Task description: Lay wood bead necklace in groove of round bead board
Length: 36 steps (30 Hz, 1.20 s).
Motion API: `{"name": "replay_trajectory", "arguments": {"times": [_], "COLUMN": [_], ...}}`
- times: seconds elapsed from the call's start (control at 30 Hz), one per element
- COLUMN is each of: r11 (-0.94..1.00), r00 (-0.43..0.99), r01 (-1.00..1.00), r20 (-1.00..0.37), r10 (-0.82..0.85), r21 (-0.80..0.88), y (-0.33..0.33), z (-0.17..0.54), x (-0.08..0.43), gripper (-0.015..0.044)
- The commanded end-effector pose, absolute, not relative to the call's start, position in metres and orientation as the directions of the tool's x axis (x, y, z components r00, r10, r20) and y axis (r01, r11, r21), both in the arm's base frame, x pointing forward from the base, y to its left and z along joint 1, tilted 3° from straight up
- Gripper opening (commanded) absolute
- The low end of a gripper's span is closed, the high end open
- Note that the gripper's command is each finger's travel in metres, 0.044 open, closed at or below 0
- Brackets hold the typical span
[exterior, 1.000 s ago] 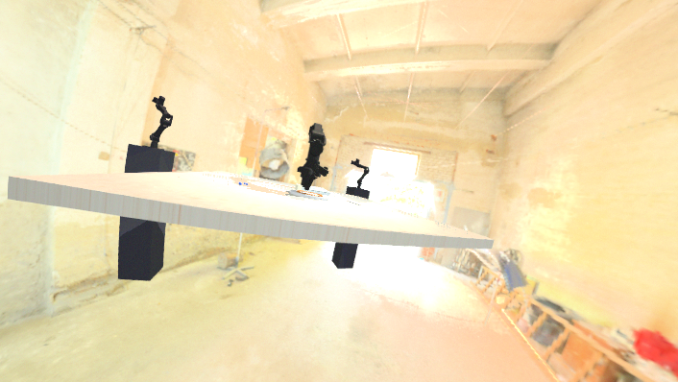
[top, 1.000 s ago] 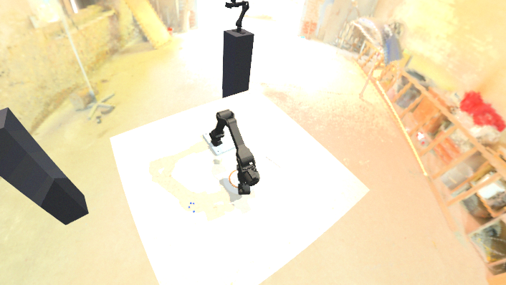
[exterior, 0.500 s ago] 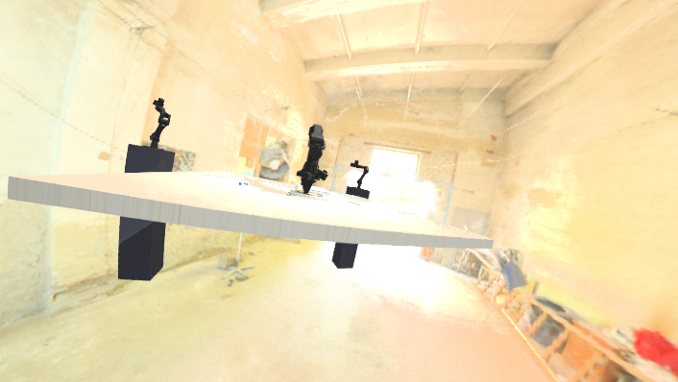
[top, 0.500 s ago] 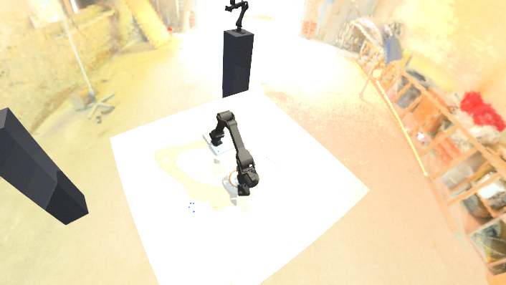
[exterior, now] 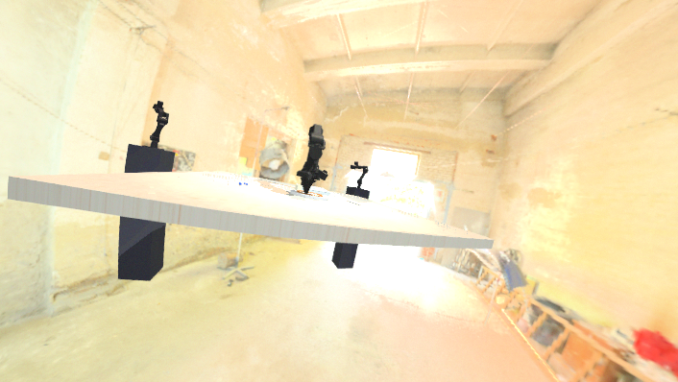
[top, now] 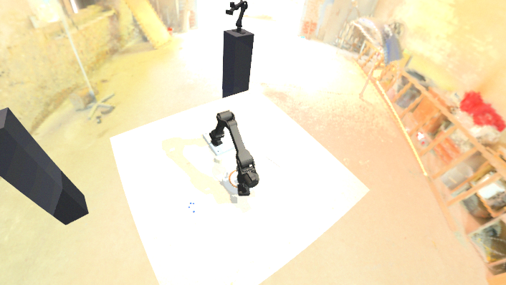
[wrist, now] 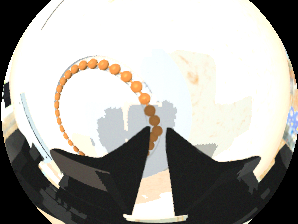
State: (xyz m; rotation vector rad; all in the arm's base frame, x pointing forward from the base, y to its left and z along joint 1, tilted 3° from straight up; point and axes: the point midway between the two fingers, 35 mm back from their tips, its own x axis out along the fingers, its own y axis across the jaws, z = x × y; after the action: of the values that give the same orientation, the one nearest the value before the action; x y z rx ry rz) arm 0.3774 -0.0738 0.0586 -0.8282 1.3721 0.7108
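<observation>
The orange wood bead necklace (wrist: 103,64) (top: 229,177) (exterior: 317,194) lies as a rounded loop. A thin grey curved line runs just outside its beads at the upper left in the wrist view. The round bead board (wrist: 176,90) is pale and barely stands out from the white table; its groove is mostly washed out. My gripper (wrist: 159,130) (top: 244,193) (exterior: 306,192) is low over the right side of the loop. Its fingers stand narrowly apart, with a shaded bead at the gap and no visible grip on it. The left finger hides part of the necklace.
Several small blue spots (top: 191,207) (exterior: 243,183) are on the white table (top: 287,222) (exterior: 216,211). The arm's base plate (top: 219,148) is at the back of the table. Dark pillars (top: 236,61) (exterior: 141,250) stand beyond the table edges.
</observation>
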Motion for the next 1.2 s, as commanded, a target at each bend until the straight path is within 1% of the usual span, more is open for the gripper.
{"name": "replay_trajectory", "arguments": {"times": [0.0, 1.17], "r11": [0.542, 0.546], "r00": [0.084, 0.082], "r01": [-0.835, -0.833], "r20": [-0.996, -0.996], "r10": [-0.039, -0.035], "r21": [-0.092, -0.087], "y": [-0.0740, -0.0731], "z": [0.0590, 0.0645], "x": [0.3780, 0.3763], "gripper": [0.0000, 0.0000]}}
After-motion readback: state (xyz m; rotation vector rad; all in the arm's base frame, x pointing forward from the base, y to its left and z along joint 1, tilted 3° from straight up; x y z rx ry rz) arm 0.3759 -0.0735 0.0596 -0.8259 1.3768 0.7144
